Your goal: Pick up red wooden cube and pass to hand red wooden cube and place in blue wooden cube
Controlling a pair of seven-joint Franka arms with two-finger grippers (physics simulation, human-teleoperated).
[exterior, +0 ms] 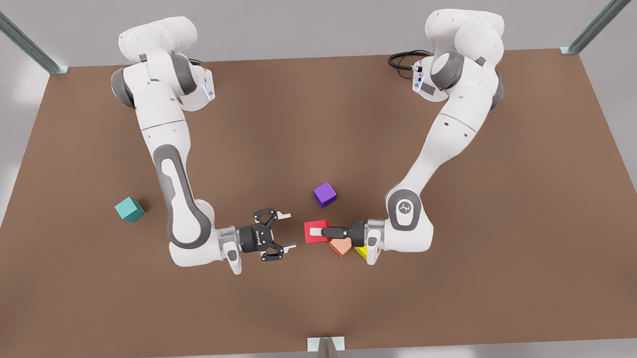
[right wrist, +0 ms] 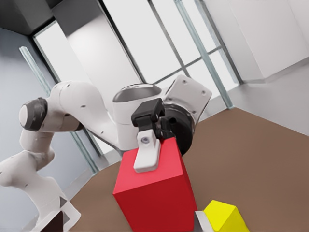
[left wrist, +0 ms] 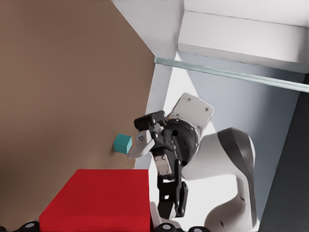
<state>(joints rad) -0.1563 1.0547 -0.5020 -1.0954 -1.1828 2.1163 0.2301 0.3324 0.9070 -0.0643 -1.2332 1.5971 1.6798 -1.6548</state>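
Red wooden cube (exterior: pixel 317 224): lower centre of frame, clenched in left hand (exterior: pixel 314 232). Right hand (exterior: pixel 288 231) just beside, spread wide, empty. Blue wooden cube (exterior: pixel 129 209) far left. Risk: left releases before right closes; cube drops.

We see a broad brown table (exterior: pixel 316 121) spreading under and around both pincers, matte and evenly lit. Beyond its far edge rises a pale grey wall (exterior: pixel 302 20). Metal posts (exterior: pixel 22 41) slant at the far corners, with tall windows (right wrist: pixel 159 43) behind the opposite pincer.
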